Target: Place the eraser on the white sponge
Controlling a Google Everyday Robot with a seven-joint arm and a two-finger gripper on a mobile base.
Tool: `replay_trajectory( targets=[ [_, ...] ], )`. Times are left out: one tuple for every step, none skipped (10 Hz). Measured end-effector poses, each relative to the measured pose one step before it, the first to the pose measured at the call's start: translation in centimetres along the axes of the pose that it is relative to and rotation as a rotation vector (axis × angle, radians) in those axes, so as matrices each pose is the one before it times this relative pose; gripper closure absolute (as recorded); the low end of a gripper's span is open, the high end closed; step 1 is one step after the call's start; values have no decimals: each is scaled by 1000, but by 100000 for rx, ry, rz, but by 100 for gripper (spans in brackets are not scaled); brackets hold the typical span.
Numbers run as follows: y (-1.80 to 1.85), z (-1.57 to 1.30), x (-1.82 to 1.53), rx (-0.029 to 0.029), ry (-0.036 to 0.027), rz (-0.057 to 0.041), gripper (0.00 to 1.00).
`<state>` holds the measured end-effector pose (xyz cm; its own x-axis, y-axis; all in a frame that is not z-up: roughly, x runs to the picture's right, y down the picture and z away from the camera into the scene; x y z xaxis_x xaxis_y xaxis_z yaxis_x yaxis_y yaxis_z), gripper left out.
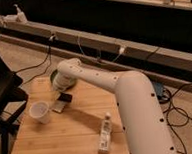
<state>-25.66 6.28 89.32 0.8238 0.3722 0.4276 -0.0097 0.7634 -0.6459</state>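
The eraser (65, 97) is a small black block on the wooden table (69, 139), just right of the white cup. It lies at the far edge of the white sponge (58, 107), a thin pale pad, and seems to overlap it. My gripper (62, 89) is at the end of the white arm, directly above the eraser. The wrist hides little of it. I cannot tell whether it touches the eraser.
A white cup (39, 112) stands left of the sponge. A long white bottle (105, 134) lies at the front right. A dark round object (54, 75) sits behind the wrist. Cables hang along the wall behind, and a black chair is at the left.
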Motion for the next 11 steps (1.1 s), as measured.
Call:
replay_trajectory(
  targets=[
    [13,350,-217,-249,-343,737,64],
    [-127,65,208,-10,-252,1021,58],
    [-133,-17,158,-19,-171,687,50],
    [93,289,-172,-804,82,215,38],
    [23,105,-54,-378,93,156,29],
    [2,9,68,-393,122,364,22],
    [86,93,104,-752,545,292,20],
    [264,254,-103,-903,664,259,20],
    [320,236,-45,-767,598,470,20],
    [246,-66,127,-6,751,377,20],
    [311,-176,-106,333,488,73,20]
  ],
)
